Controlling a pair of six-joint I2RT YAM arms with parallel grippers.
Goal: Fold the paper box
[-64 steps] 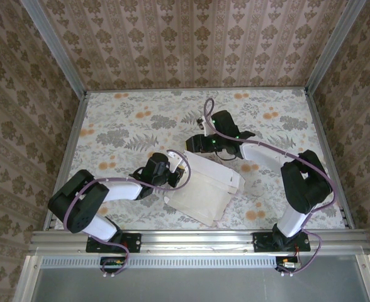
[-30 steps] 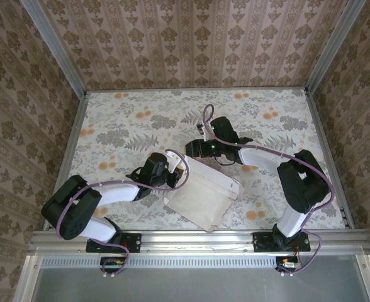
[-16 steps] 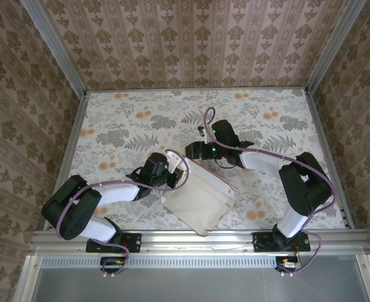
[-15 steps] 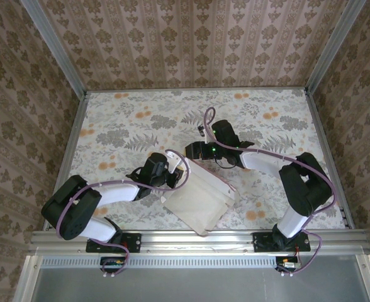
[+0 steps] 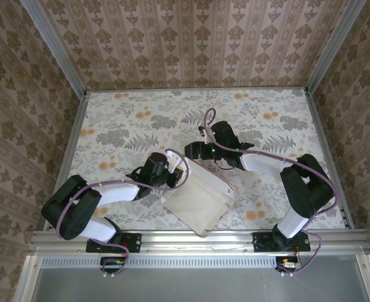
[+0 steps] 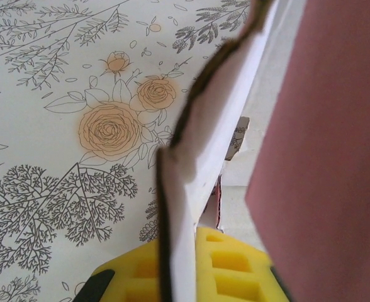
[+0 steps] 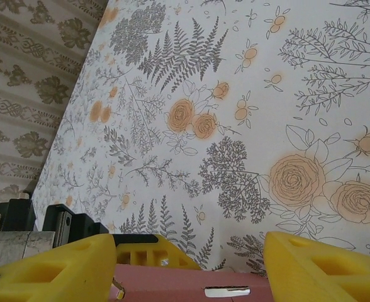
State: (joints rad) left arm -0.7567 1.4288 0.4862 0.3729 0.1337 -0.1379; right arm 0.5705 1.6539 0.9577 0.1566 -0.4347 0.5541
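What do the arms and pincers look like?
Left arm and right arm: black joint housings, white links, a purple cable looping along each. Pincer fingers are yellow blocks with square recesses.

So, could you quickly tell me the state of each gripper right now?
Left gripper: shut on the paper box, at its edge.
Right gripper: open, the box's pink edge between its fingers.

The flower-printed tabletop (image 5: pixel 122 119) lies bare across the overhead frame's upper left and upper right. At lower centre the off-white, pink-backed card box (image 5: pixel 197 195) blocks passage, flanked by the black-and-white left arm (image 5: pixel 112 189) and right arm (image 5: pixel 267 162).
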